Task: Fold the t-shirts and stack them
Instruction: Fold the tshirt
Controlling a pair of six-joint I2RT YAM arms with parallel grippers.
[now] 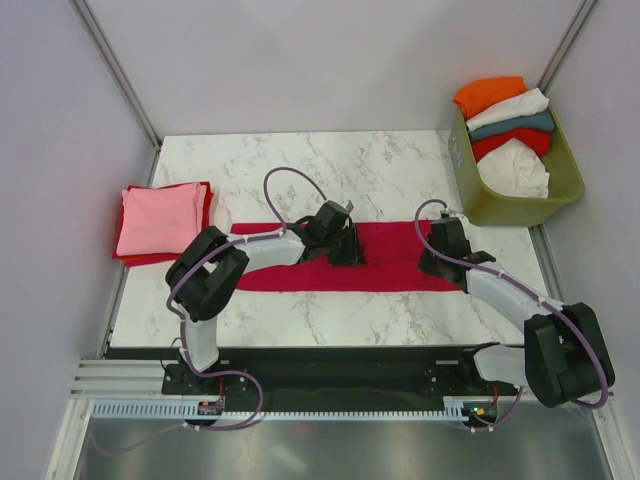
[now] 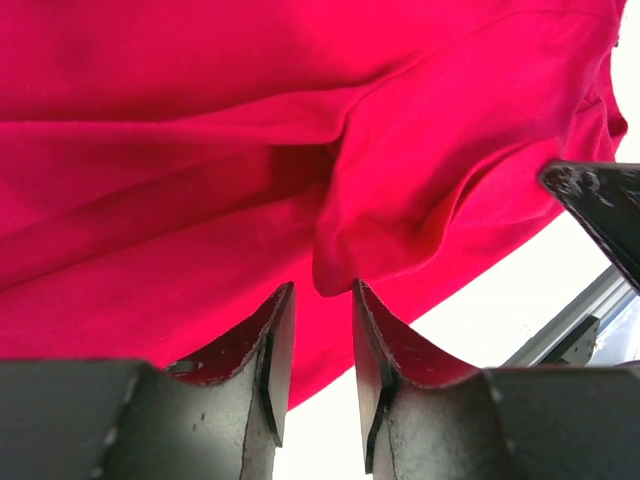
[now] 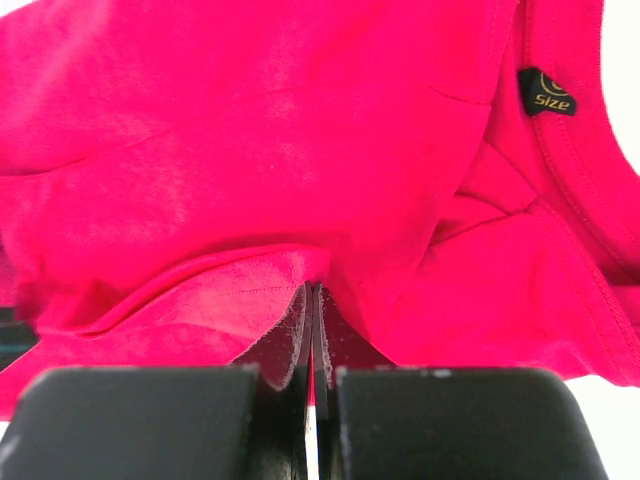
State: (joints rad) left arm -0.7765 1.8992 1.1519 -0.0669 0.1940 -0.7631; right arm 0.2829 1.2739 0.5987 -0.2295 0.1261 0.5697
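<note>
The crimson t-shirt (image 1: 390,268) lies folded into a long strip across the middle of the table. My left gripper (image 1: 345,247) is low over the strip's middle. In the left wrist view its jaws (image 2: 322,285) stand a little apart, with a raised fold of crimson cloth (image 2: 380,230) just at the tips. My right gripper (image 1: 440,257) is at the strip's right end. In the right wrist view it (image 3: 313,283) is shut on an edge of the crimson shirt (image 3: 220,180), near the collar label (image 3: 547,92). A folded pink t-shirt (image 1: 160,220) lies on a red one at the left.
An olive-green basket (image 1: 570,180) stands at the back right, holding orange (image 1: 490,95), white (image 1: 510,110), teal (image 1: 515,128), red and another white shirt. The table's left edge runs beside the pink stack. Grey walls stand behind and at both sides.
</note>
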